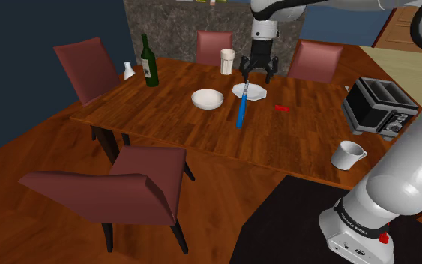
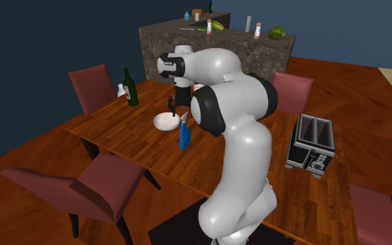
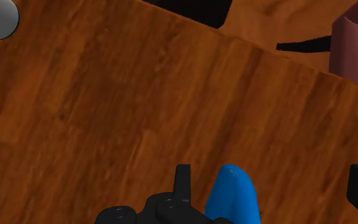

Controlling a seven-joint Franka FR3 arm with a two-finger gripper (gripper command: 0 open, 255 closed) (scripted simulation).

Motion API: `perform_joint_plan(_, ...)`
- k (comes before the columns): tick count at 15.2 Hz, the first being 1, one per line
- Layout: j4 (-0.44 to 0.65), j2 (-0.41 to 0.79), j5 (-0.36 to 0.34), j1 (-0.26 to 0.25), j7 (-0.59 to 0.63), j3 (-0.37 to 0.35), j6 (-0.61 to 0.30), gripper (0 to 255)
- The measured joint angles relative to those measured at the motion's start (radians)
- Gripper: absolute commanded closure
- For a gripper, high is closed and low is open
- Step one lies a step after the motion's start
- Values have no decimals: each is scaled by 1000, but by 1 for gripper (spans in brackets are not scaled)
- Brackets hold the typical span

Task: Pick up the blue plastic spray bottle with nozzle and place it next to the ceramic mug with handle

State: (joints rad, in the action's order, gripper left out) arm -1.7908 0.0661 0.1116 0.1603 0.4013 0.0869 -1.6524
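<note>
Blue spray bottle (image 1: 240, 111) stands on the wooden table (image 1: 164, 109), just beside a white plate (image 1: 252, 92) and near a bowl (image 1: 208, 98). My end effector (image 1: 258, 77) hangs over it, fingers spread and not clasping it. The white mug (image 1: 347, 154) sits well apart, by the toaster (image 1: 378, 105).

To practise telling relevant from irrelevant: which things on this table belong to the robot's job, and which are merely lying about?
Belong to the job:
blue spray bottle
white mug
gripper

Just lying about:
green wine bottle
white bowl
white plate
toaster
small red thing
</note>
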Motion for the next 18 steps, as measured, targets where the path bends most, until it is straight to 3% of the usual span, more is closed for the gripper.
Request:
perform_joint_plan(14,476,559,229,138,152,47,82,0)
perform_joint_plan(18,456,596,242,141,157,46,52,0)
